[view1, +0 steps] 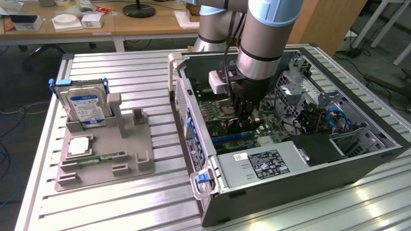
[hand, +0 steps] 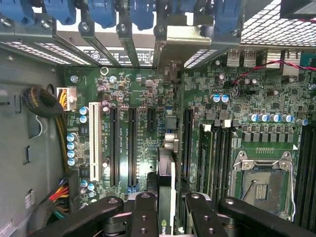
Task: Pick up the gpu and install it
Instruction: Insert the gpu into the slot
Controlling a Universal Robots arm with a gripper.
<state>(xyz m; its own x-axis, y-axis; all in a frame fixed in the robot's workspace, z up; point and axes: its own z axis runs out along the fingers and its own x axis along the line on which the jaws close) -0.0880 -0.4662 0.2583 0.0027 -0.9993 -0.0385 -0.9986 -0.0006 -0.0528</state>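
While the gpu (hand: 167,192) is clamped edge-on between the fingers (hand: 144,212), it's already down inside the computer case (view1: 359,154). It stands upright over the motherboard (hand: 128,94), silver end bracket (hand: 173,44) up at the rear slot openings.

Pickup is done, so this is the install step, at or near the slot. Can't tell if the bottom edge has entered the slot; the card hides it.

My read: seating calls for the card edge square to the slot, the bracket lined up with its rear opening, and a straight push with no tilt.

Wrist view gives alignment: the card runs parallel to the long black slots (hand: 113,148), with the processor socket (hand: 259,180) well off to one side.

Exterior view gives depth: gripper (view1: 247,115) low in the case, close to the board. It also shows the grey holder (view1: 106,163) on the table (view1: 128,207) beside the case, with the hard drive (view1: 86,103) standing in it.
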